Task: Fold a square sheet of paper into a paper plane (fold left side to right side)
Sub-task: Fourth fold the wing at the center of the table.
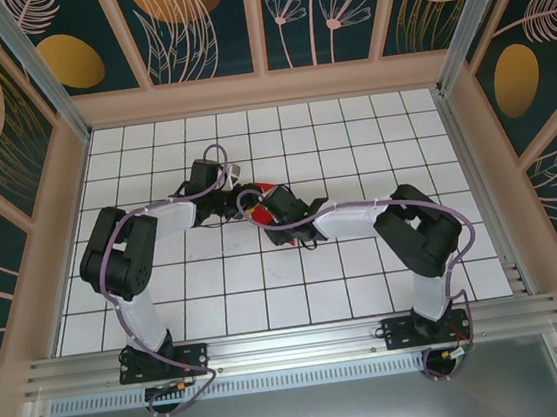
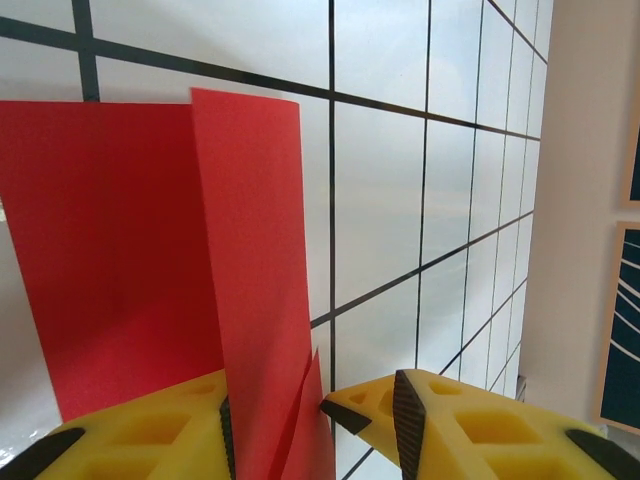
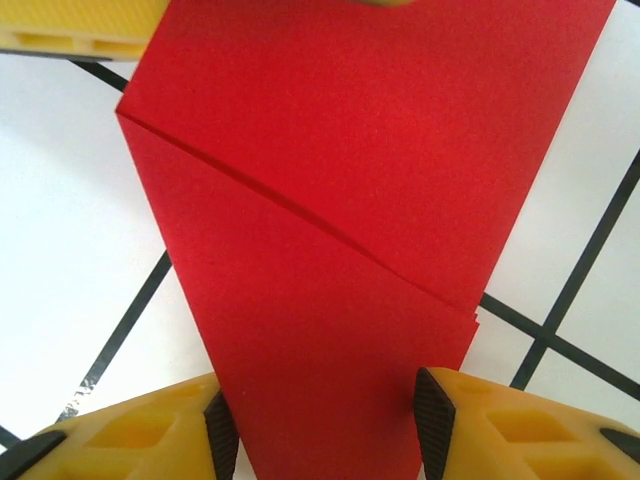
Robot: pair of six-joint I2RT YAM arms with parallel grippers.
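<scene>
The square sheet of paper is bright red and folded to a wedge; it lies at mid-table where both arms meet. My left gripper reaches it from the left. In the left wrist view a flap of the paper stands up between the yellow fingers, with the left gripper partly open around it: one pad presses its left face and the other tip touches its edge. In the right wrist view the wedge lies flat with a diagonal crease. My right gripper straddles its narrow end, a pad at each edge.
White tabletop with a black grid, walled by a beige frame at the back and sides. A metal rail at the near edge carries both arm bases. A yellow finger of the left gripper shows at the far end of the wedge.
</scene>
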